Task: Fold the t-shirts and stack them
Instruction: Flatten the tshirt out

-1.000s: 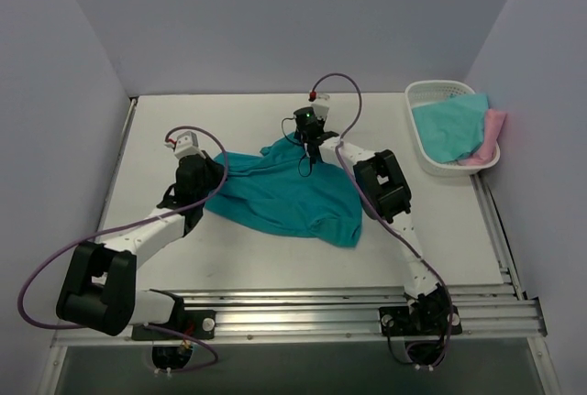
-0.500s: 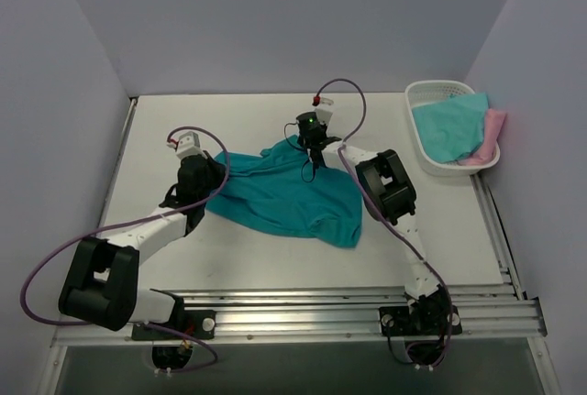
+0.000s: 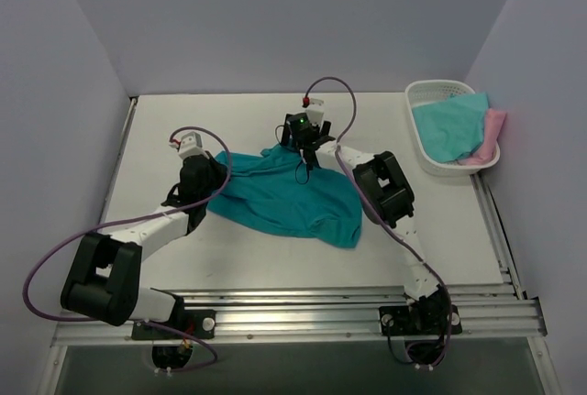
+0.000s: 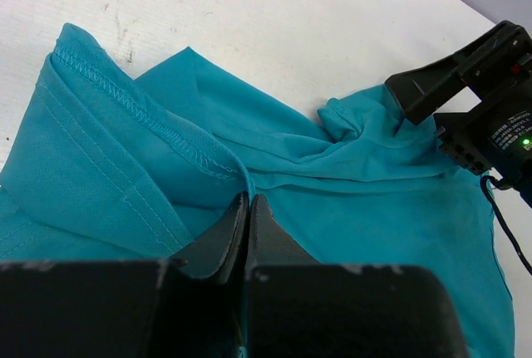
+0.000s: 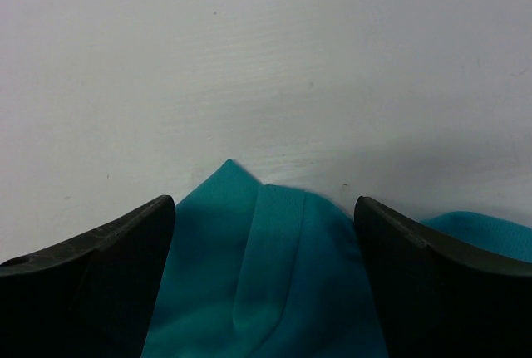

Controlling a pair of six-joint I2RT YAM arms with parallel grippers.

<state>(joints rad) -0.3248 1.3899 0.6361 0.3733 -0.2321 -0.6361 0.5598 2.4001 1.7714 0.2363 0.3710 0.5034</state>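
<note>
1. Right jaws are standing wide, straddling a corner of the teal tee (image 5: 266, 275) with nothing gripped.
2. Left jaws are pinching its hem; it is lying rumpled mid-tabletop (image 3: 229, 257).
3. Closing low on that corner, then drawing apart evenly — flattening first — is looking wisest.

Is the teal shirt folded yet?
Not folded: the teal shirt lies spread and rumpled across the table, edges uneven.

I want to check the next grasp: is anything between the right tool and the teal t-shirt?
Nothing visible does. In the right wrist view, a corner of the teal t-shirt lies on the table right between the open fingers of the right tool.
</note>
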